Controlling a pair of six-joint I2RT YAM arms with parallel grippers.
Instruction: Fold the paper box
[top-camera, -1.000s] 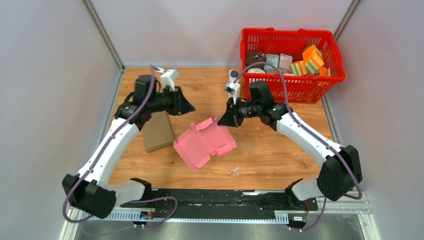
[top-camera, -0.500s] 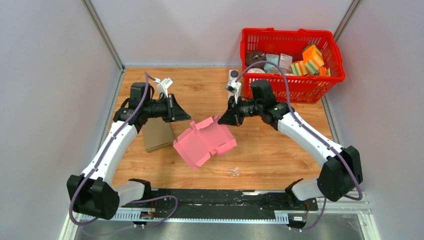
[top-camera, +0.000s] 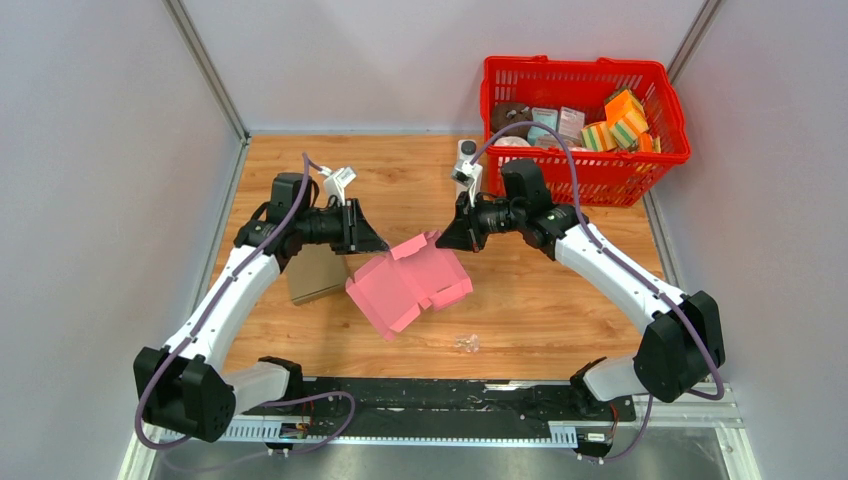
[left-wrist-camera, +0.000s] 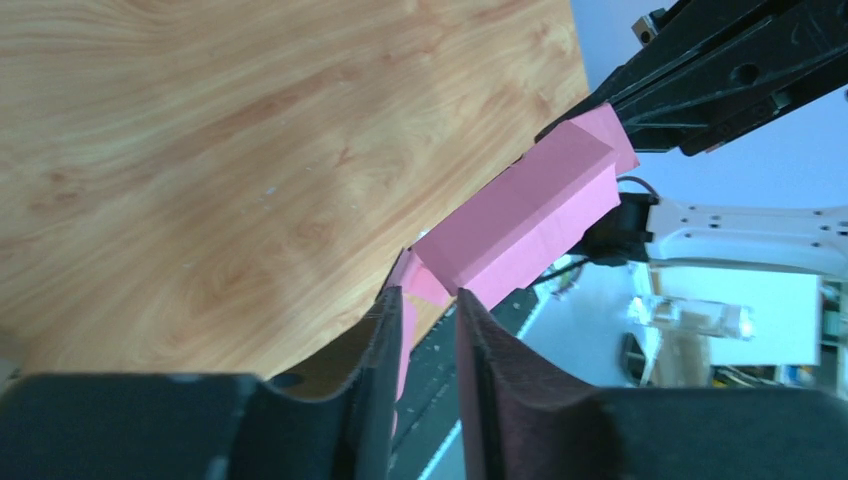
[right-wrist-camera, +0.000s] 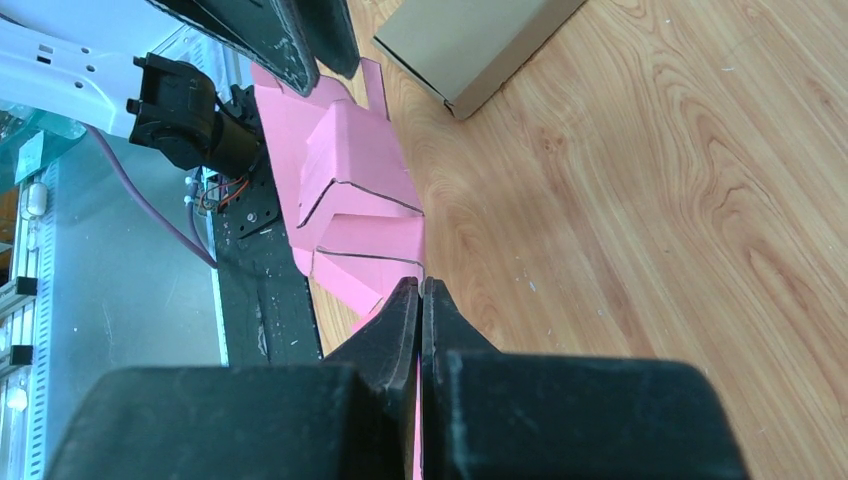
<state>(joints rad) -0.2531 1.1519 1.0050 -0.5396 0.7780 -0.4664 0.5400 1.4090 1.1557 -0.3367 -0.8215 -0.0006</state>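
Note:
The pink paper box (top-camera: 408, 285) is half folded and held tilted above the table's middle. My right gripper (top-camera: 446, 241) is shut on a thin flap at the box's far right corner; in the right wrist view the pink sheet (right-wrist-camera: 355, 190) runs into the closed jaws (right-wrist-camera: 420, 290). My left gripper (top-camera: 374, 243) is open at the box's far left corner. In the left wrist view its fingers (left-wrist-camera: 428, 310) stand a narrow gap apart, right at the pink box's (left-wrist-camera: 530, 215) edge, with nothing pinched.
A flat brown cardboard box (top-camera: 312, 273) lies on the table under my left arm, also in the right wrist view (right-wrist-camera: 470, 45). A red basket (top-camera: 660, 160) with several items stands at the back right. A small clear scrap (top-camera: 466, 344) lies near the front.
My left gripper has come down and toward the front, from above the brown box to the pink box's left corner. My right gripper and the box have barely moved.

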